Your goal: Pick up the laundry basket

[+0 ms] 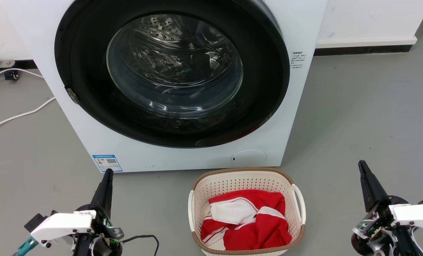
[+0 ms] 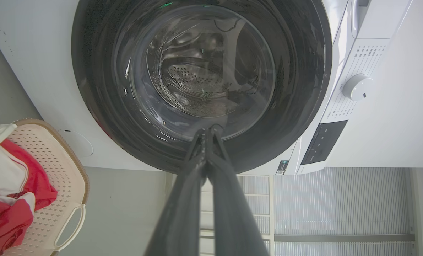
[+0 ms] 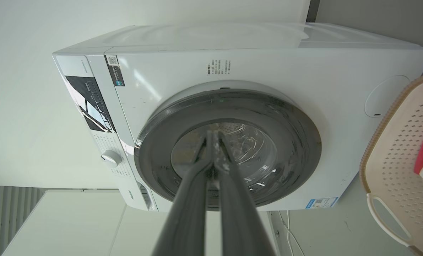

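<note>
Bright, even light; glare streaks the washer door glass (image 1: pixel 175 71); wrist views bend at edges.

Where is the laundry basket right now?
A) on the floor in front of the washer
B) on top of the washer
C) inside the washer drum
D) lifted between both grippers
A: the laundry basket stands on the floor before the washer, the left gripper and right gripper apart from it on either side.

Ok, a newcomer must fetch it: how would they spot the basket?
Find the big white washer. On the floor just in front sits the basket. Nothing else nearby is cream, perforated, brown-rimmed and holds red-and-white cloth.
</note>
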Controlling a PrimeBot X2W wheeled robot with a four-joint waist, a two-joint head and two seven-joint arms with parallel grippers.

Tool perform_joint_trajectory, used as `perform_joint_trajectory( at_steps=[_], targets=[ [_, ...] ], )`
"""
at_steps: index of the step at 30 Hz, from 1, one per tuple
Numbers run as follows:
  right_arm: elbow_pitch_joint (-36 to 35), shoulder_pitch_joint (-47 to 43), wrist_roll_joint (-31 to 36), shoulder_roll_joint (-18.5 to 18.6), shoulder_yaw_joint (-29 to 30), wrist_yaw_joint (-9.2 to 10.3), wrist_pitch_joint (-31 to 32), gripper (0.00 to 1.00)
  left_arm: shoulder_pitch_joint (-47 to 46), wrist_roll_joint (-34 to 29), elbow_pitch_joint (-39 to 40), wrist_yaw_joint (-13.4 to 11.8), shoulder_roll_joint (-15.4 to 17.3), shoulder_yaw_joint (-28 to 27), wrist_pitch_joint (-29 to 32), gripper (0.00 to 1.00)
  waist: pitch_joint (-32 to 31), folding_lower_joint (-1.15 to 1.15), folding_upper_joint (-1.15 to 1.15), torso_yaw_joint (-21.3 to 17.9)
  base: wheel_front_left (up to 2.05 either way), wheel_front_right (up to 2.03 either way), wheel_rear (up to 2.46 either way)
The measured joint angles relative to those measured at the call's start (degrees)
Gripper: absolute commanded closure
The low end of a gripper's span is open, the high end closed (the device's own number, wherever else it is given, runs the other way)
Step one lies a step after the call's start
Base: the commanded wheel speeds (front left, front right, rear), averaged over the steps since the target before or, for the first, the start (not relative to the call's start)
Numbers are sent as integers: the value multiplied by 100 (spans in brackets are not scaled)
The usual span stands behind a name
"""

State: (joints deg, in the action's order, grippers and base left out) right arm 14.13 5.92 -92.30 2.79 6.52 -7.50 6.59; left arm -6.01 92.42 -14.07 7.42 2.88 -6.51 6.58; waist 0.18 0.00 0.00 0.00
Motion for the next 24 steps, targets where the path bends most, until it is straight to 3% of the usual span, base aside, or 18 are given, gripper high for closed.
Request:
perform_joint_trajectory(
  at_steps=[24],
  targets=[
    [0,0,0,0,-1,0,0,100,0,0,0,0,1,-3,-1,100,0,0,0,0,0,0,0]
  ],
)
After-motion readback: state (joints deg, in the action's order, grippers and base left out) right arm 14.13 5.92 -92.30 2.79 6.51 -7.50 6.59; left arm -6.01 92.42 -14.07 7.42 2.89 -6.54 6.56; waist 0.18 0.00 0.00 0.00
